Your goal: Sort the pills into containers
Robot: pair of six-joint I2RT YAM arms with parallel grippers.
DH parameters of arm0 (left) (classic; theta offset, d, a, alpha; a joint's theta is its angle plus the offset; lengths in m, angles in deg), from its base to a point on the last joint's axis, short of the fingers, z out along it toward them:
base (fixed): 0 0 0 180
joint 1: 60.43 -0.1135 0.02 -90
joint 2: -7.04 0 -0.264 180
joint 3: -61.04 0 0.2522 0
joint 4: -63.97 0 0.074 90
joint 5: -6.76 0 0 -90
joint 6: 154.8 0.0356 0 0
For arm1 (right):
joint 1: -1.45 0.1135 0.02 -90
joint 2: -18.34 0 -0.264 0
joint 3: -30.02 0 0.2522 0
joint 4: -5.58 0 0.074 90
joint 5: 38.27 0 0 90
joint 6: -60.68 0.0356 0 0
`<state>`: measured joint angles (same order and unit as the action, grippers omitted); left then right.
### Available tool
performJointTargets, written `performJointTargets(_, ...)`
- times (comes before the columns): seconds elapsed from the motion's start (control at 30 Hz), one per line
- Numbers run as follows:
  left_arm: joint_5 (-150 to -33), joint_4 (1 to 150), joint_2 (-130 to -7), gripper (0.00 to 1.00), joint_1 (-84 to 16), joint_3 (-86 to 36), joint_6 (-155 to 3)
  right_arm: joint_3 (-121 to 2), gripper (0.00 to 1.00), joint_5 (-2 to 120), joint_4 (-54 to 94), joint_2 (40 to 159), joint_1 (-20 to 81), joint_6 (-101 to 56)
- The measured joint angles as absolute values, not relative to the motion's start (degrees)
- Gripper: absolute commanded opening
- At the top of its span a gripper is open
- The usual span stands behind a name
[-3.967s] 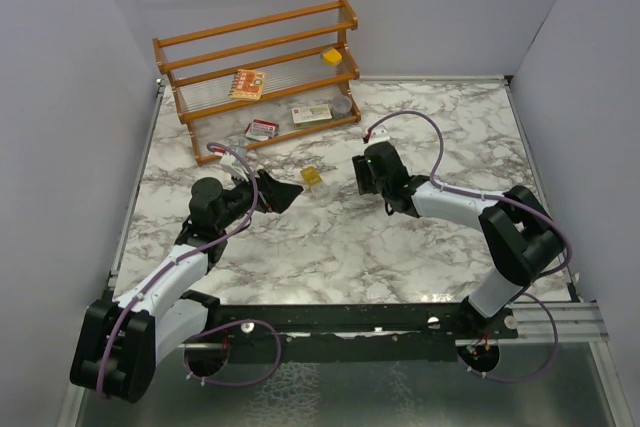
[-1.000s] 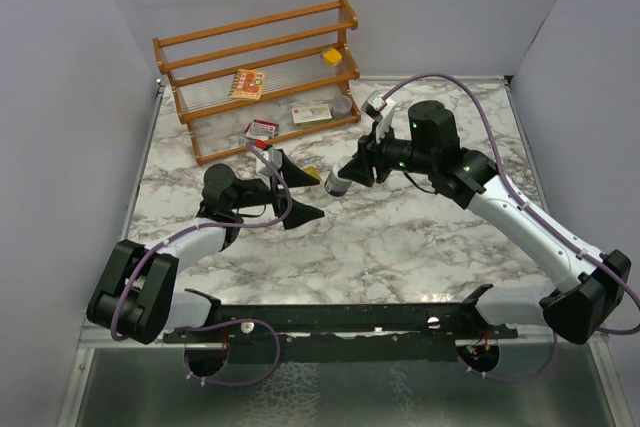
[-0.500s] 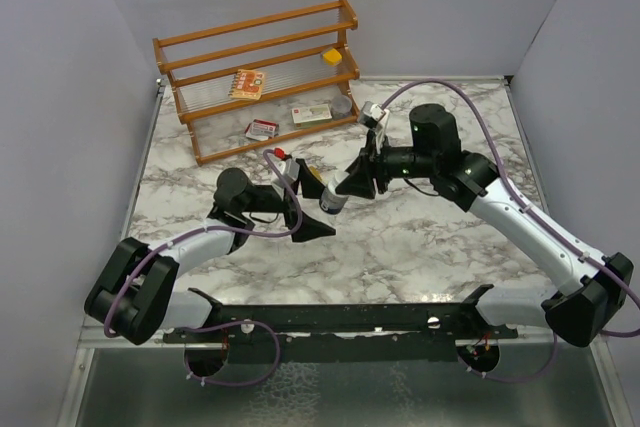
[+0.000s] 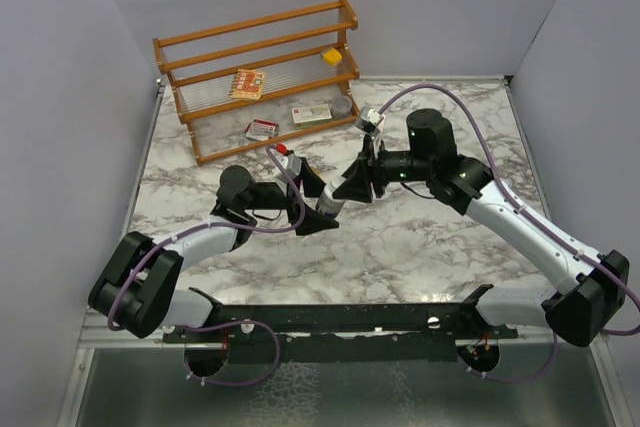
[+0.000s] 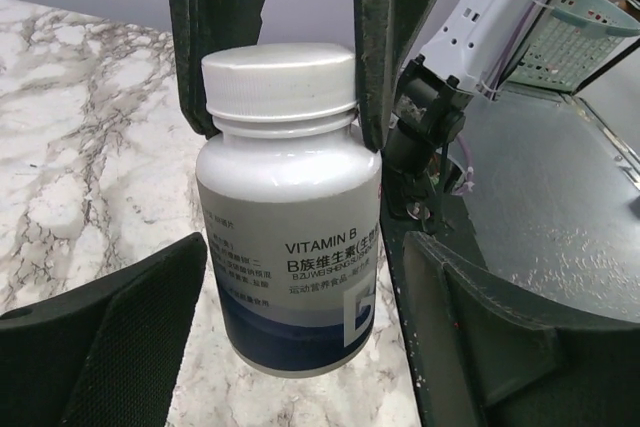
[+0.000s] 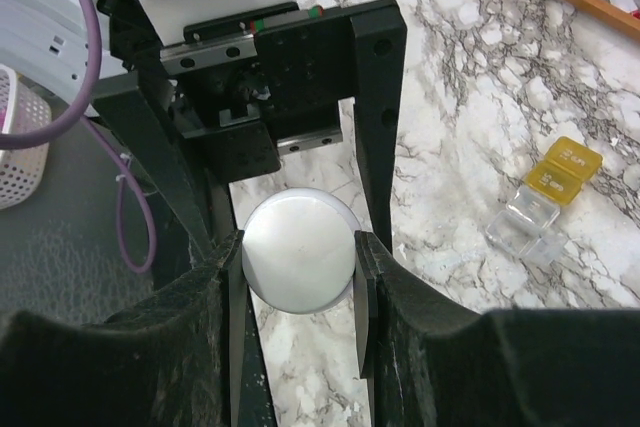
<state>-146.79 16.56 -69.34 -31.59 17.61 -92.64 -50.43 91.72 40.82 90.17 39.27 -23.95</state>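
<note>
Vitamin B bottle (image 5: 290, 247), white cap, grey body: held off the marble table (image 4: 400, 247), mid-table between both arms. Right gripper (image 6: 300, 262) clamps the cap from above. Left gripper (image 5: 303, 277) spread wide, fingers flanking the bottle's body.

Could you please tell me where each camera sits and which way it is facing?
Top external: above and behind the bases, looking down on the table; both arms show, meeting at the bottle.
Left wrist: on the left arm, looks side-on at the bottle's label; the open left gripper frames the bottom edge.
Right wrist: on the right arm, looks down onto the white cap, pinched in the right gripper.
Shared: both wrist views show the bottle held by its cap.
</note>
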Motion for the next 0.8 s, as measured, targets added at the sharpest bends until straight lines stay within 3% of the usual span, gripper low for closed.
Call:
performJointTargets(0.3,-145.28,15.32,-70.04,0.66,-31.2,17.61,-93.45,-49.56,0.01,91.92,36.79,90.0,39.27,-22.01)
performJointTargets(0.47,-144.98,14.95,-70.02,0.52,-31.09,17.61,-93.69,-49.23,0.01,91.94,35.48,89.95,39.27,-21.44)
performJointTargets(0.7,-144.34,14.86,-69.12,0.54,-31.07,18.07,-93.78,-49.17,0.01,92.09,35.09,89.95,39.27,-21.2)
performJointTargets(0.8,-144.17,15.08,-68.71,0.62,-31.07,18.4,-93.75,-49.17,0.01,91.98,35.18,89.95,39.31,-21.27)
